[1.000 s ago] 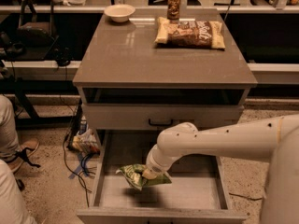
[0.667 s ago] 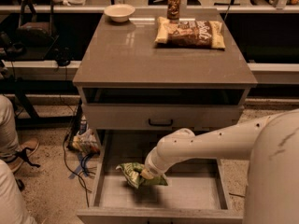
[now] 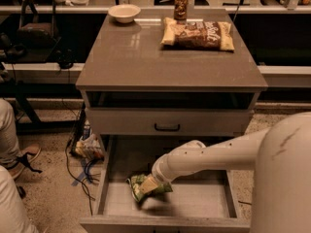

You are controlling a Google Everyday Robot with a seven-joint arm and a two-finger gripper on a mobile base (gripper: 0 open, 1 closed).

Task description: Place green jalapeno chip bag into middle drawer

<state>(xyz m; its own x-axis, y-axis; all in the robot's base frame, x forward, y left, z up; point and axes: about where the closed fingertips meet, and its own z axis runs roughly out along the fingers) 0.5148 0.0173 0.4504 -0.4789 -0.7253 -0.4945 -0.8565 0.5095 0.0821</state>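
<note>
The green jalapeno chip bag [image 3: 140, 188] is crumpled and lies on the floor of the open middle drawer [image 3: 199, 202], toward its front left. Its shadow lies on the drawer floor beside it. My white arm [image 3: 214, 154] reaches in from the lower right, over the drawer's right side. The gripper is open over the bag's right end.
Above the open drawer is a closed drawer front with a black handle [image 3: 166, 127]. On the cabinet top [image 3: 136, 57] lie a brown-and-yellow chip bag [image 3: 199, 34], a can [image 3: 181, 4] and a white bowl [image 3: 124, 12]. Cables and packets [image 3: 87, 148] lie on the floor to the left, by a person's leg [image 3: 10, 144].
The gripper has sunk slightly lower into the drawer and opened, letting go of the bag. The arm's upper part has swung closer to the camera.
</note>
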